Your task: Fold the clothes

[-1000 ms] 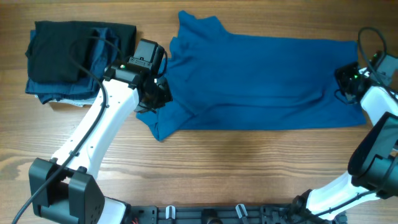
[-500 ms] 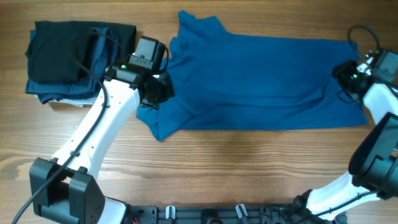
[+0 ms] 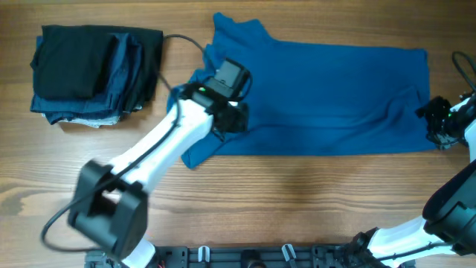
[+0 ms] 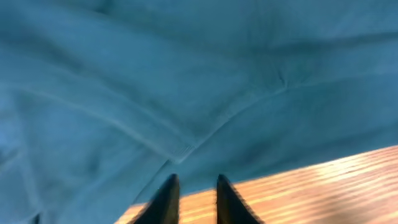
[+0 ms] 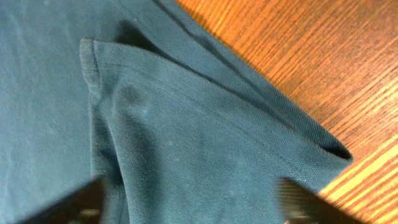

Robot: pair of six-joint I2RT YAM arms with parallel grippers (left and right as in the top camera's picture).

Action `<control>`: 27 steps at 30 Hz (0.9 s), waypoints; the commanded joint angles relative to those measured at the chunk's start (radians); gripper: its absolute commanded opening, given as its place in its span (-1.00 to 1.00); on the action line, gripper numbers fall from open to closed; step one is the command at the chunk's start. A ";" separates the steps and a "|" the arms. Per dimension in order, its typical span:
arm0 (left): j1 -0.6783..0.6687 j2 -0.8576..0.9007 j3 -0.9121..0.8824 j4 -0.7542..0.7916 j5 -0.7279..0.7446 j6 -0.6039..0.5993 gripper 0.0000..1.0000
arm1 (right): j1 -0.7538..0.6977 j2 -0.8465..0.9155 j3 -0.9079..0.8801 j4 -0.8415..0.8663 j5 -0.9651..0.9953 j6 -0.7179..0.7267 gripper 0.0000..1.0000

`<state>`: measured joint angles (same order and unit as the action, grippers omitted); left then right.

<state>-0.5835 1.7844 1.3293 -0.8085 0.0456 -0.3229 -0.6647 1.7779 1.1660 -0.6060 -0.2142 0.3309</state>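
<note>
The clothes, one bright blue polo shirt point(image 3: 320, 97), lie spread lengthwise across the far half of the table, with a folded flap at the lower left point(image 3: 197, 152). My left gripper point(image 3: 233, 121) hovers over the shirt's left part. In the left wrist view its fingertips point(image 4: 196, 179) stand a narrow gap apart over the shirt's edge point(image 4: 186, 93), with bare wood showing between them. At the shirt's right end, my right gripper point(image 3: 437, 128) is wide open above a hem corner point(image 5: 205, 143), its blurred fingers point(image 5: 68, 205) on either side of the cloth, holding nothing.
A stack of folded black and dark navy garments point(image 3: 89, 71) sits at the far left. Bare wooden table point(image 3: 297, 201) runs along the near side. A black cable point(image 3: 186, 41) loops from the left arm over the shirt's upper left.
My left arm has swung right, from the shirt's left edge to over its body, and its jaws have parted slightly. My right gripper slid down and right and opened wide.
</note>
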 commanded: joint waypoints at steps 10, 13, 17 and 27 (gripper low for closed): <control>-0.038 0.109 0.006 0.106 -0.074 0.411 -0.56 | 0.000 -0.017 0.017 0.003 0.038 -0.014 0.99; -0.045 0.135 0.006 0.102 -0.073 0.470 -0.54 | 0.000 -0.017 0.017 0.003 0.038 -0.015 0.99; -0.069 0.160 0.006 0.090 -0.074 0.551 -0.29 | 0.000 -0.017 0.017 0.003 0.038 -0.014 0.99; -0.082 0.163 0.006 0.092 -0.114 0.555 -0.01 | 0.000 -0.017 0.017 0.004 0.038 -0.015 0.99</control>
<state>-0.6647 1.9411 1.3289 -0.7170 -0.0406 0.2062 -0.6647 1.7779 1.1660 -0.6052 -0.1974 0.3267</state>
